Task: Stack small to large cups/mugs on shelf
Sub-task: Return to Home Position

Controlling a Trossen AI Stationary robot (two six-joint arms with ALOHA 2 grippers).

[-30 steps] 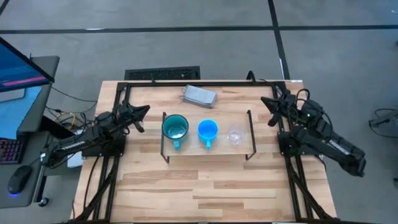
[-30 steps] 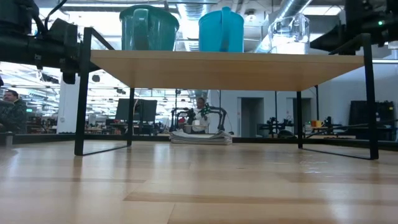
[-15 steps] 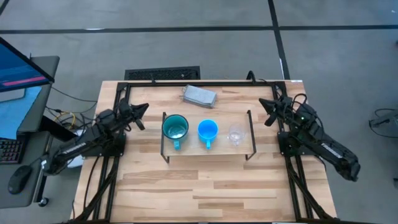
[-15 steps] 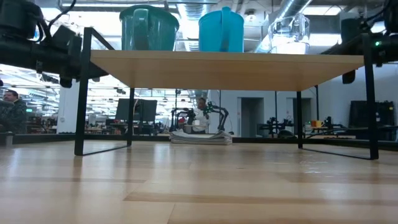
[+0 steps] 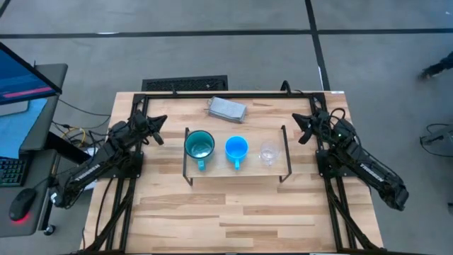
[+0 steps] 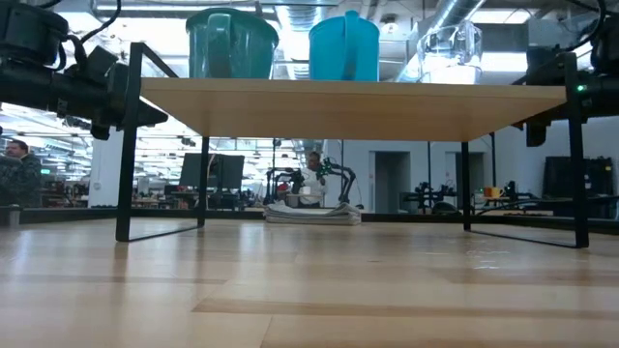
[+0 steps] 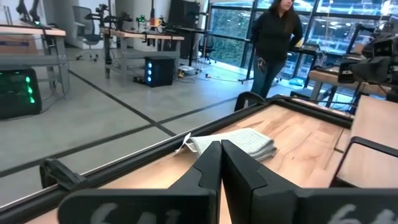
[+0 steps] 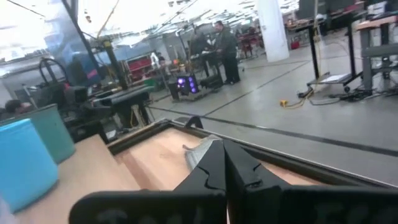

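Note:
On the light-wood shelf (image 5: 212, 172) three vessels stand upright in a row on their bases. They are the teal mug (image 5: 199, 145), the blue mug (image 5: 236, 148) and the clear cup (image 5: 268, 152). They also show in the low view: teal mug (image 6: 232, 43), blue mug (image 6: 343, 46), clear cup (image 6: 450, 48) on the shelf board (image 6: 348, 97). My left gripper (image 5: 160, 125) is shut and empty, left of the shelf. My right gripper (image 5: 300, 127) is shut and empty, right of the shelf. Both hover above the table.
A folded grey cloth lies on the table behind the shelf, and shows in the left wrist view (image 7: 239, 142). A dark frame (image 5: 233, 93) runs along the table's edges. People stand in the room beyond (image 7: 273, 43). Bare tabletop (image 5: 233, 212) lies in front of the shelf.
Both arms have swung a little while staying beside the shelf. My left gripper has drifted slightly toward the far edge. My right gripper has drifted slightly toward the shelf and has sunk a little in the low view. The mugs and the cup have not moved.

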